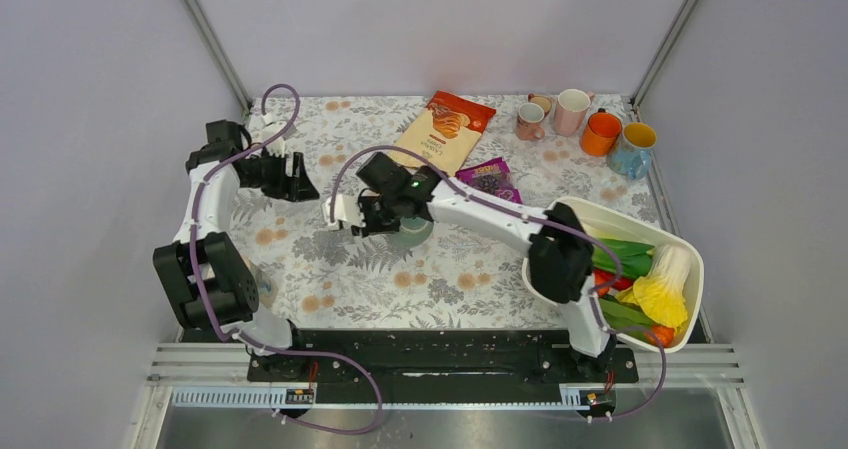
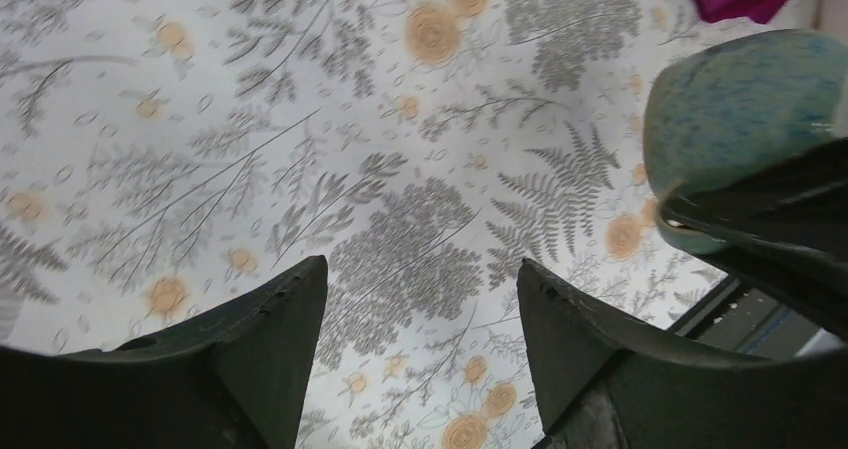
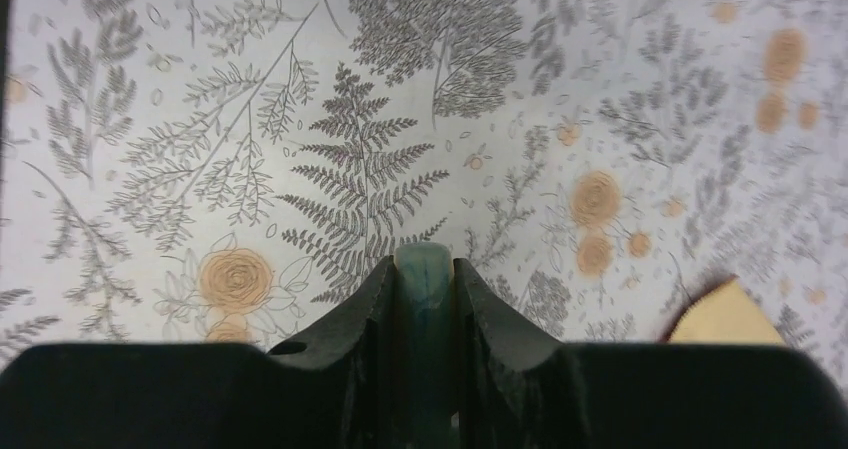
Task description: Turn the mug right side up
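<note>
Mug [image 1: 415, 234], blue-green speckled glaze: sits near table centre, a little toward 9 o'clock, mostly hidden under the right gripper [image 3: 425, 284] in the top view.

Right gripper: pinching a thin blue-green edge of the mug between its fingers, per its own wrist view. Whether that edge is wall or handle, cannot tell.

Left gripper [image 2: 420, 267]: fingers spread, nothing between them, only bare cloth below. It hangs at about 10 o'clock from the mug, near but apart. Its camera catches the mug at the 2 o'clock edge of the frame, a rounded speckled face with a dark finger across the lower rim.

Progress, judged: grasp made, turn not shown complete. Mug orientation is unclear in all three views, as is whether it is lifted or resting. Left to do: rotate so the mouth faces up, set it down on its base, release.

Surface: tablecloth [image 1: 450, 269], pale, printed with grey ferns and orange flowers, lying flat.
- 12 o'clock: orange snack bag [image 1: 445, 129], with a purple packet [image 1: 490, 179] nearer centre.
- 1 to 2 o'clock, far edge: two pink mugs [image 1: 572, 111], an orange mug [image 1: 600, 134] and a blue mug [image 1: 633, 149], all mouths up.
- 4 o'clock: white basket [image 1: 690, 259] holding vegetables.

Room: plain grey wall panels on three sides, metal posts in the far corners, black base rail at 6 o'clock.
</note>
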